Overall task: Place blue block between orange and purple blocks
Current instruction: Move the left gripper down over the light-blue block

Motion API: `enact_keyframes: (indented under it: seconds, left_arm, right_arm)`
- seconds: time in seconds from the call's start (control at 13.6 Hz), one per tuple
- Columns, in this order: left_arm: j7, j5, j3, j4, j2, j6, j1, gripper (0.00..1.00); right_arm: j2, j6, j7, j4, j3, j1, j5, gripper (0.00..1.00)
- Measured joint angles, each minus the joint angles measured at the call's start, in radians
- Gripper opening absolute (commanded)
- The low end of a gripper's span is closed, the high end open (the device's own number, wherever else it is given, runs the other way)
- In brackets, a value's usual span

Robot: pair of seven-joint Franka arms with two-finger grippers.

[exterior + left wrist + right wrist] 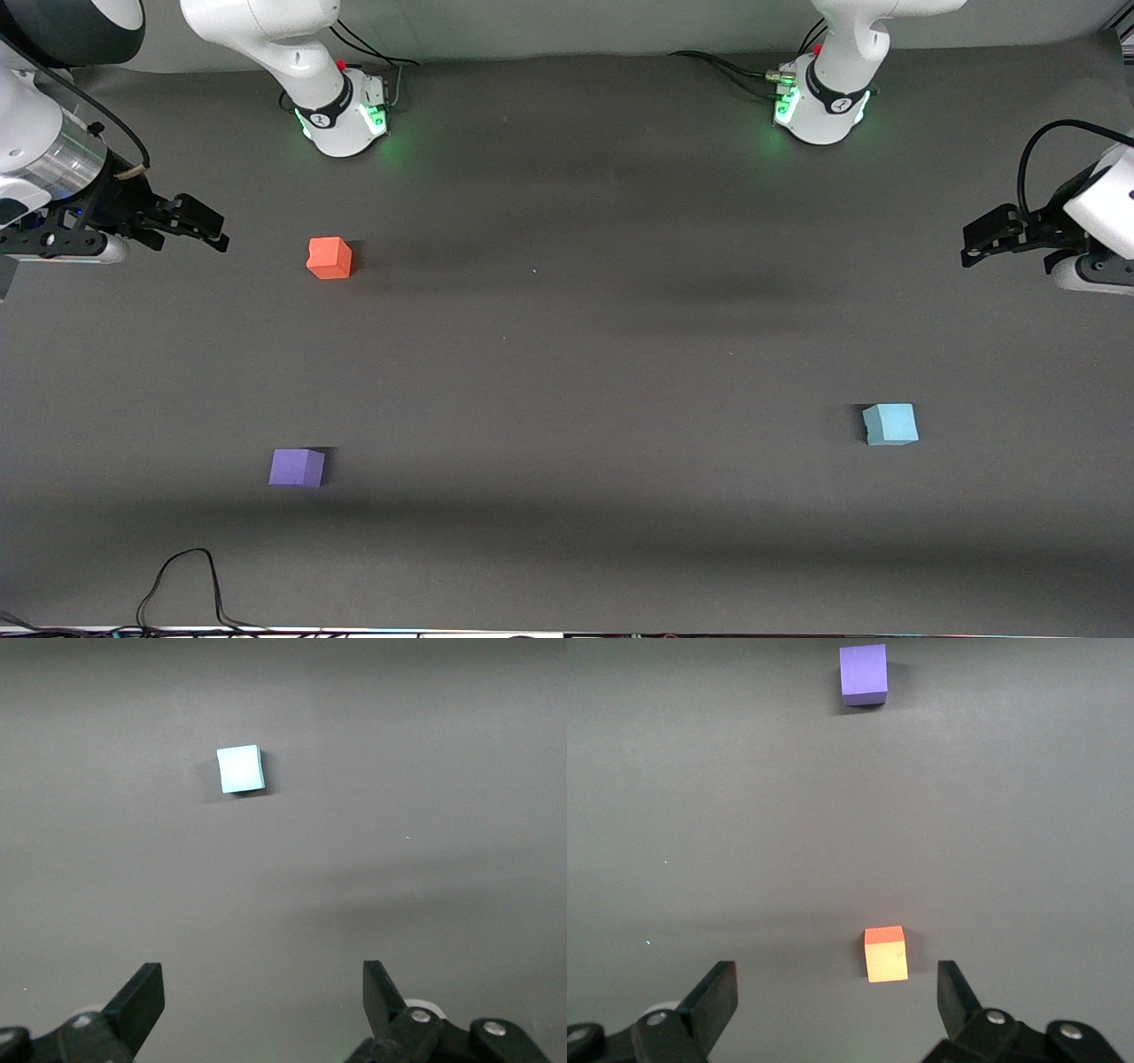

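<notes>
The light blue block (pixel 890 424) lies on the table toward the left arm's end, near the front camera; it also shows in the left wrist view (pixel 240 769). The orange block (pixel 330 258) lies toward the right arm's end, and the purple block (pixel 297 467) lies nearer the front camera than it. Both show in the right wrist view, the orange block (pixel 885 953) and the purple block (pixel 863 673). My left gripper (pixel 979 244) is open and empty, up at the left arm's end of the table. My right gripper (pixel 202 229) is open and empty, up beside the orange block.
The table is a dark grey mat (pixel 567 354). The two arm bases (pixel 345 115) (pixel 819 106) stand along its farthest edge. A black cable (pixel 186 585) loops at the edge nearest the front camera, toward the right arm's end.
</notes>
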Motion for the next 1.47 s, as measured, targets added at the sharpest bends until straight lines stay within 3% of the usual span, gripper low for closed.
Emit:
enact_keyframes:
  seconds: [1.03,1.47]
  left_arm:
    - [0.000,0.004,0.018,-0.013,0.010,0.005,0.002,1.00]
    - [0.001,0.005,0.025,-0.032,0.096,0.147,0.023,1.00]
  right_arm:
    - [-0.001,0.010,-0.015,-0.008,0.000,0.000,0.000,1.00]
    - [-0.001,0.012,-0.016,-0.011,0.000,0.000,0.000,1.00]
